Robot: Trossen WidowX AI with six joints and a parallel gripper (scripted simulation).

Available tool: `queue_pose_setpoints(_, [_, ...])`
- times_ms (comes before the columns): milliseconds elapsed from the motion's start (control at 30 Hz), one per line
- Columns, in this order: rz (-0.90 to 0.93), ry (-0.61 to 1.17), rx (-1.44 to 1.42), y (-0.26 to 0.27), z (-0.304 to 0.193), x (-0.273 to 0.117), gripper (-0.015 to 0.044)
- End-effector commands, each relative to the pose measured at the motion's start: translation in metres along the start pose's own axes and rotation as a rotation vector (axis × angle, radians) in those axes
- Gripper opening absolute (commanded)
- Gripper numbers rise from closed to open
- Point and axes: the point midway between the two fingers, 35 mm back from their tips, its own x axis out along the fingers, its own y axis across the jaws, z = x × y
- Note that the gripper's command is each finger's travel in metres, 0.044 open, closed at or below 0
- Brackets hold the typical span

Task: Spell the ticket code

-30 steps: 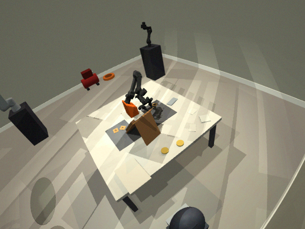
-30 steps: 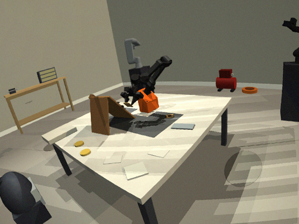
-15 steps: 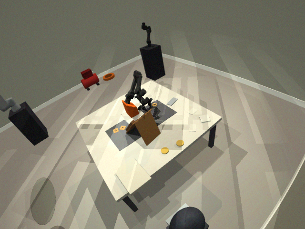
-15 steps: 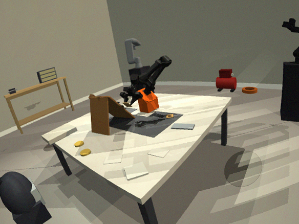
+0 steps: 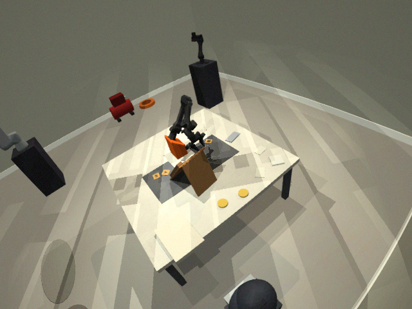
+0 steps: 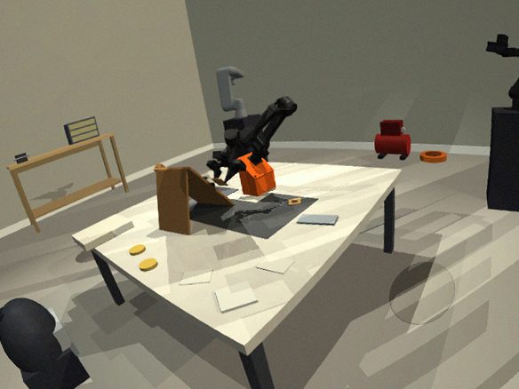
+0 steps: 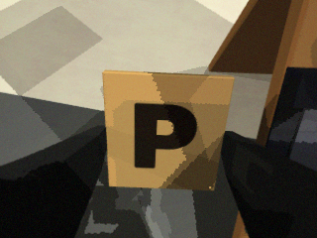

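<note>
A square wooden tile marked P (image 7: 121, 149) (image 6: 220, 181) is held by its left and right edges between the gripper's two black fingers. My gripper (image 7: 164, 137) (image 6: 222, 174) (image 5: 196, 146) is shut on it, above the table on the arm's side of the brown wooden board (image 5: 199, 174) (image 6: 173, 200) (image 7: 253, 50). The board stands tilted like a tent; its rail cannot be made out. Two loose tiles (image 5: 156, 176) (image 5: 165, 172) lie left of the board in the top view. Another loose tile (image 5: 208, 141) (image 6: 294, 201) lies on the other side. The ticket's print cannot be read.
Dark mats (image 5: 163, 194) (image 6: 265, 229) lie on the white table (image 5: 132, 163) (image 6: 360, 180). The orange arm base (image 5: 176, 147) (image 6: 257, 179) stands behind the board. A grey slab (image 5: 232, 136) (image 6: 317, 219), two yellow discs (image 5: 222, 203) (image 5: 243, 192) and pale flat pieces (image 5: 276, 159) (image 6: 235, 296) lie around.
</note>
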Motion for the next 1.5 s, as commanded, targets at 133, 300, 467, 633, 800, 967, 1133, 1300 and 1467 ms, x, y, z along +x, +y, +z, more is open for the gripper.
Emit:
queue_pose_setpoints(133, [0.002, 0.005, 0.000, -0.005, -0.002, 0.000, 0.0000])
queue_pose_setpoints(300, [0.001, 0.005, 0.000, -0.007, -0.002, 0.000, 0.0000])
queue_pose_setpoints(467, [0.001, 0.005, 0.000, -0.010, -0.002, 0.000, 0.0000])
queue_pose_setpoints(633, [0.001, 0.005, 0.000, -0.012, -0.002, 0.000, 0.0000])
queue_pose_setpoints(800, [0.001, 0.005, 0.000, -0.015, -0.002, 0.000, 0.0000])
queue_pose_setpoints(967, [0.001, 0.005, -0.001, -0.017, -0.002, 0.000, 0.0000])
queue_pose_setpoints(1133, [0.001, 0.005, -0.001, -0.020, -0.002, 0.000, 0.0000])
queue_pose_setpoints(1300, [0.001, 0.005, -0.001, -0.022, -0.001, 0.000, 0.0000])
queue_pose_setpoints(1467, [0.001, 0.005, -0.001, -0.025, -0.001, 0.000, 0.0000])
